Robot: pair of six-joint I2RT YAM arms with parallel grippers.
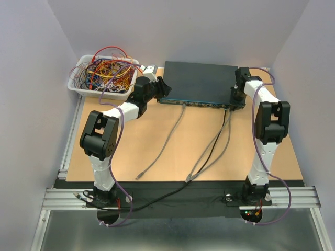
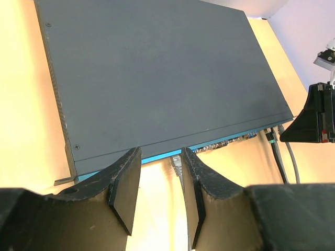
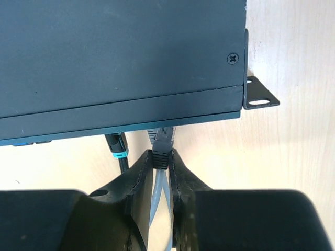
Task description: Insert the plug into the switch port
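Note:
The switch [image 1: 201, 81] is a flat dark grey-blue box with a teal front edge at the back of the table. My right gripper [image 3: 162, 159] is shut on a grey plug [image 3: 163, 149] by its dark ribbed boot. The plug's tip reaches the front edge near the switch's [image 3: 120, 57] right end; whether it is seated is hidden. My left gripper [image 2: 160, 157] is open and empty at the switch's [image 2: 157, 73] left front part. Another grey plug [image 2: 177, 163] sits in a port just inside its right finger [image 2: 191, 178].
A black cable with a teal ring [image 3: 117, 146] and a second grey plug [image 3: 153, 135] sit in ports beside the held plug. A mounting bracket [image 3: 259, 97] sticks out at the switch's corner. Grey and black cables [image 1: 209, 149] trail across the table. A white wire-filled tray [image 1: 102, 76] stands back left.

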